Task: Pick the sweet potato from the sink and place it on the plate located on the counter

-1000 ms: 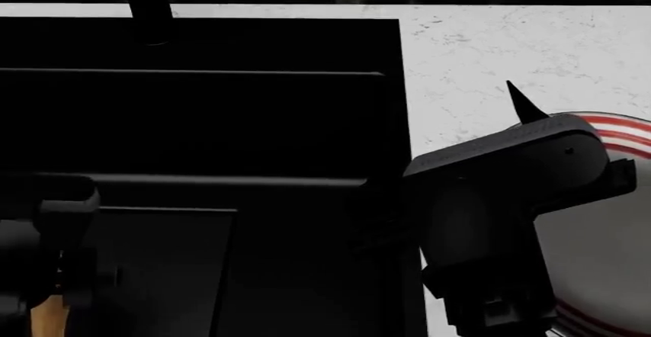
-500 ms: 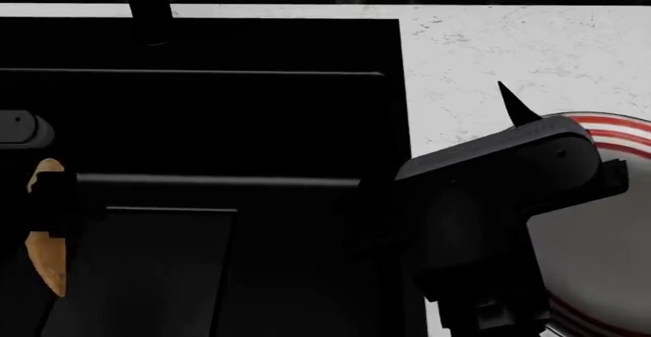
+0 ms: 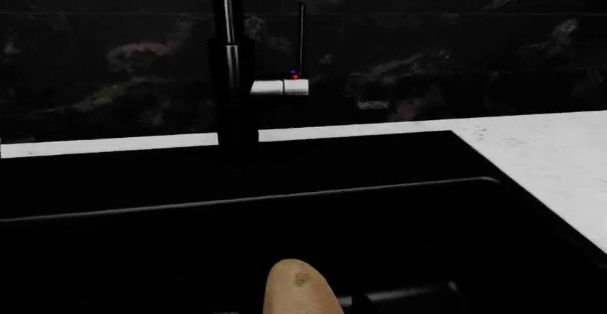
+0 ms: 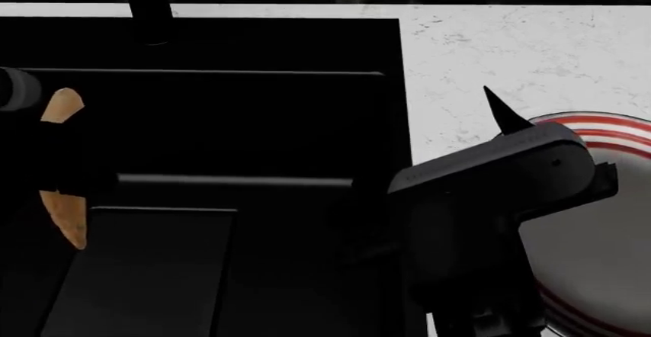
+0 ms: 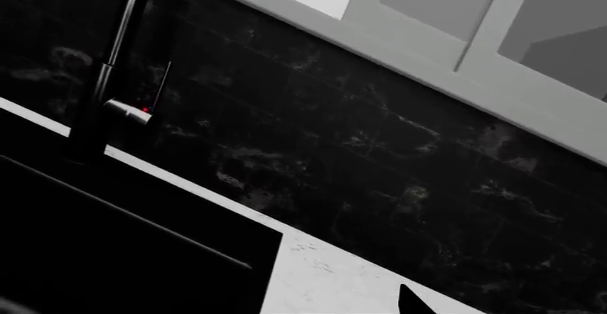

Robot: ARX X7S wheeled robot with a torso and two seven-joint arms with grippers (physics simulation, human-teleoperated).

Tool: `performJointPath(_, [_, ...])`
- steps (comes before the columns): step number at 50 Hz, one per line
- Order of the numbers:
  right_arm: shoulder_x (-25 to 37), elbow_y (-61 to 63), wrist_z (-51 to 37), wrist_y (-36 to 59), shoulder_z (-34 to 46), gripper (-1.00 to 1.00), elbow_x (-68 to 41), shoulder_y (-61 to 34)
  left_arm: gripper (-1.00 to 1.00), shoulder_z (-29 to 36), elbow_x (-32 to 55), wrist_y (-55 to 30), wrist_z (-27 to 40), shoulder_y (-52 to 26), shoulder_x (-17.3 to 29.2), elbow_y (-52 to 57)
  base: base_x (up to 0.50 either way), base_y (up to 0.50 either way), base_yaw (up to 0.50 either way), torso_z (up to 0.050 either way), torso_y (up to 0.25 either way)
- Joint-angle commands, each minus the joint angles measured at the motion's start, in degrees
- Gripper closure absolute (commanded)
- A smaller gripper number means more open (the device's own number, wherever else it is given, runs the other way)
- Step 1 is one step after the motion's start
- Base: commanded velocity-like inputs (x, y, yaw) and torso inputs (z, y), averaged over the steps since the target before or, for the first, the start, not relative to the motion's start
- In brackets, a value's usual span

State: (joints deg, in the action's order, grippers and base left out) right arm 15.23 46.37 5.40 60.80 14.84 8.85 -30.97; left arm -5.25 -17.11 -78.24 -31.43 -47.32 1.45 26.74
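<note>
Orange-tan sweet potato hangs above the black sink, clamped in the left jaws at its middle. Right jaws: state unclear, over the plate on the surface.

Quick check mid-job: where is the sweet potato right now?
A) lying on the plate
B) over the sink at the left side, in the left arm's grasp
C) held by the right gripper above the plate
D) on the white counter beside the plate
B: in the head view the sweet potato shows orange over the black sink at far left, crossed by the dark left gripper, far from the plate.
</note>
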Motion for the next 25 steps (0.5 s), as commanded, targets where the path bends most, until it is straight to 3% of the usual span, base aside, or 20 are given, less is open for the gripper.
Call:
performJointPath(1, [0.12,0.27,0.17,-0.39,-0.43,-1.00,-0.55,0.44,1.00,2.01,3.34,-2.72,1.03,-0.92,0.22,4.66,0.00,0.00,0.00,0.000,0.000])
performJointPath(11, [-0.79,2.68,2.73,1.42,-2.33,-1.00,-3.47,1.03,1.00,1.31,9.19,-8.15,0.31,-3.72,-1.21,10.44,0.00,0.00,0.00,0.000,0.000])
performJointPath(25, [-1.80,5.64,9.31,4.99,-7.09,-1.00,-10.02,2.15,1.00,-1.01,26.30,-10.90,8.45,-9.88,-1.20,9.49,0.00,0.00,0.00,0.000,0.000])
